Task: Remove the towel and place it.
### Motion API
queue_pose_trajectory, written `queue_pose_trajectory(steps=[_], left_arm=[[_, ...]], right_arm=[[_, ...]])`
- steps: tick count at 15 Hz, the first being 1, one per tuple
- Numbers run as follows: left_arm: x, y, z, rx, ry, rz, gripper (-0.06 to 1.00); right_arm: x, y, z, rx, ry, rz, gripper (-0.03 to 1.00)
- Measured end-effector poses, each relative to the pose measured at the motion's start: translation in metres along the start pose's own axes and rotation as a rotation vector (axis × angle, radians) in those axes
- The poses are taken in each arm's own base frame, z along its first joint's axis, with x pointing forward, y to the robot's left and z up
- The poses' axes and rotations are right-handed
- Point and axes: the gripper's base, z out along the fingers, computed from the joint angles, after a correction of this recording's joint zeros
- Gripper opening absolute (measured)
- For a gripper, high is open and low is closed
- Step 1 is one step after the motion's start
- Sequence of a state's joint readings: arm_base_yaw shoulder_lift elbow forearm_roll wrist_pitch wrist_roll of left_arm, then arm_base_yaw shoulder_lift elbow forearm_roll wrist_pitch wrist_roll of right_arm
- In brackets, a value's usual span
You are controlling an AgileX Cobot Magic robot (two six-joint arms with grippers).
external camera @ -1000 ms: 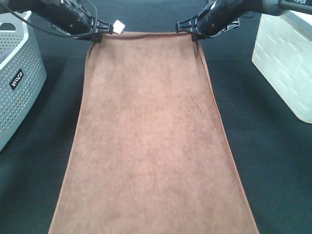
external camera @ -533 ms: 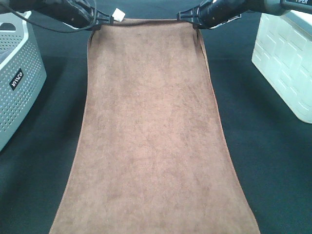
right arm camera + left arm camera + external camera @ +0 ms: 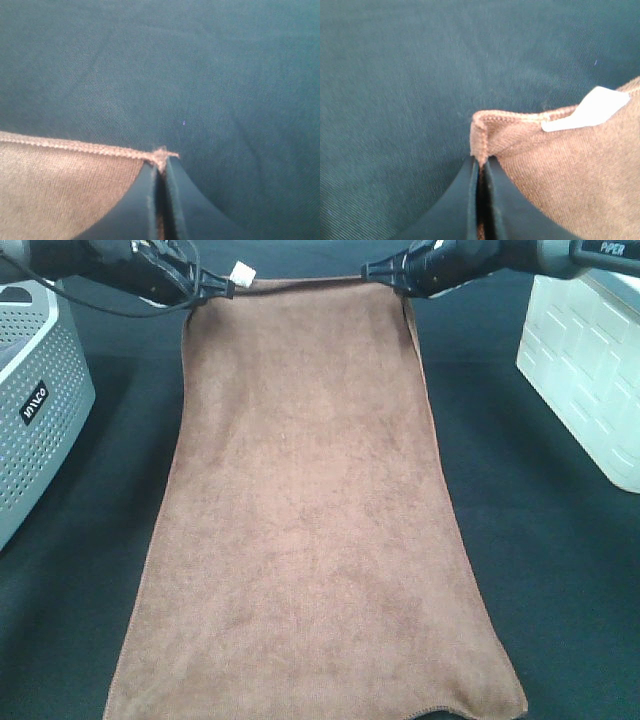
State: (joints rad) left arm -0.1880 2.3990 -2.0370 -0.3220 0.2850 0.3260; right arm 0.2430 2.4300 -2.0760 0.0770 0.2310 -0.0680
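Towel point(image 3: 310, 520), brown, stretches between my left gripper point(image 3: 212, 286) and right gripper point(image 3: 374, 270), both clamped tight on its far corners, trailing nearward over the black table cloth point(image 3: 560, 570); I judge these thin pinches could slip if it drags.

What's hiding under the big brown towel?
Black table cloth shows around the large rectangular brown microfibre towel, so it probably continues beneath. Anything else under there is covered and cannot be seen.
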Motion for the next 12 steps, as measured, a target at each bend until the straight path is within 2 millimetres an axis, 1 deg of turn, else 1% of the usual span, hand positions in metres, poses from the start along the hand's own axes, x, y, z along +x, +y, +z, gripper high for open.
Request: queue_pose_trajectory(steps=[2,4,10,11,12], left_arm=[[0.01,0.001,0.009,-0.009,0.0,-0.002,0.0],[0.017,0.003,0.018,-0.022,-0.014,-0.004,0.0],[0.054,0.006,0.047,-0.046,-0.005,-0.009,0.0],[0.054,0.006,0.047,-0.046,-0.005,-0.009,0.0],[0.059,0.007,0.05,-0.049,-0.002,-0.009,0.0]], right_arm=[[0.019,-0.001,0.016,0.001,0.037,0.001,0.0],[0.033,-0.001,0.028,0.002,0.05,0.002,0.0],[0.064,-0.002,0.054,0.007,0.057,0.009,0.0],[0.064,-0.002,0.054,0.007,0.057,0.009,0.0],[0.066,-0.002,0.056,0.007,0.057,0.012,0.0]])
